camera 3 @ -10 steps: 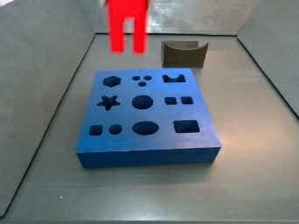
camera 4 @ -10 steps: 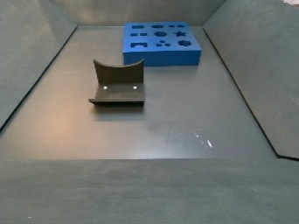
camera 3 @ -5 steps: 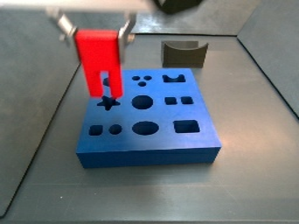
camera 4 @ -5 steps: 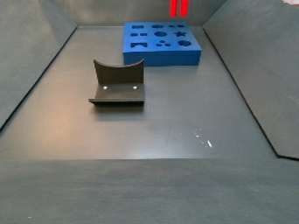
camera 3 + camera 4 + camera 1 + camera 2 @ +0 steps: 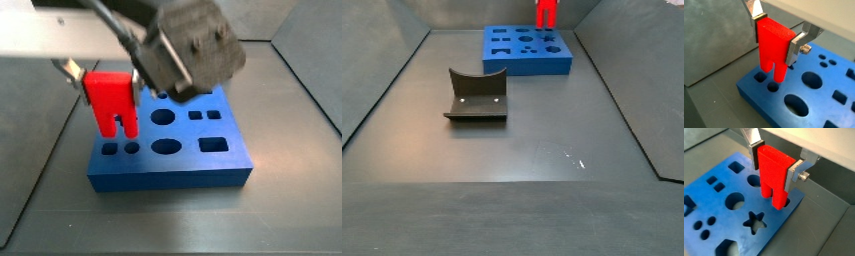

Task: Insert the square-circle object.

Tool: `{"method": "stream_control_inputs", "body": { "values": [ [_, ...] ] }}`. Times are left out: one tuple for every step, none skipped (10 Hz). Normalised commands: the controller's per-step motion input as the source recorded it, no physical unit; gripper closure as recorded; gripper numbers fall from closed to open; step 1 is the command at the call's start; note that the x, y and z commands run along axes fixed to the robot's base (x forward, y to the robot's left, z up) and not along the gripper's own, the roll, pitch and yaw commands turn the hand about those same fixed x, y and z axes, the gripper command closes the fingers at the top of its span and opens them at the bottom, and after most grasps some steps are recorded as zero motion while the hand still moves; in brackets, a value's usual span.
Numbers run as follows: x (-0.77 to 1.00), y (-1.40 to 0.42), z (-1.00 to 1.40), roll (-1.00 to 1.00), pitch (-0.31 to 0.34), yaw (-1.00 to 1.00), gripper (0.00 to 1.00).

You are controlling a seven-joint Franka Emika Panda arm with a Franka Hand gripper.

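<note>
The square-circle object point(image 5: 773, 47) is a bright red block with two legs pointing down; it also shows in a wrist view point(image 5: 773, 173) and in both side views point(image 5: 111, 102) point(image 5: 547, 11). My gripper point(image 5: 777, 34) is shut on its upper part, a silver finger point(image 5: 796, 46) on each side. I hold it upright just above the blue board point(image 5: 817, 95), its legs over the small holes near one corner point(image 5: 781, 203). In a side view the board point(image 5: 174, 150) lies below the legs; they hang above its front-left holes.
A dark grey curved block point(image 5: 476, 95) stands mid-floor, apart from the blue board point(image 5: 527, 50). Grey walls enclose the floor. The arm point(image 5: 187, 45) covers the board's far part in a side view.
The gripper has carried the red object lower and toward the board's front-left corner. The arm now fills the upper part of a side view.
</note>
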Motion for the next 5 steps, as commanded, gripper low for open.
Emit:
{"method": "stream_control_inputs", "body": {
  "values": [
    [0.13, -0.17, -0.18, 0.00, 0.003, 0.09, 1.00],
    [0.08, -0.22, -0.15, 0.00, 0.006, 0.16, 1.00],
    [0.01, -0.23, -0.19, -0.04, 0.000, 0.17, 1.00],
    [0.03, -0.20, -0.28, -0.07, 0.000, 0.13, 1.00],
    [0.07, -0.09, -0.47, 0.00, 0.000, 0.08, 1.00]
  ]
}}
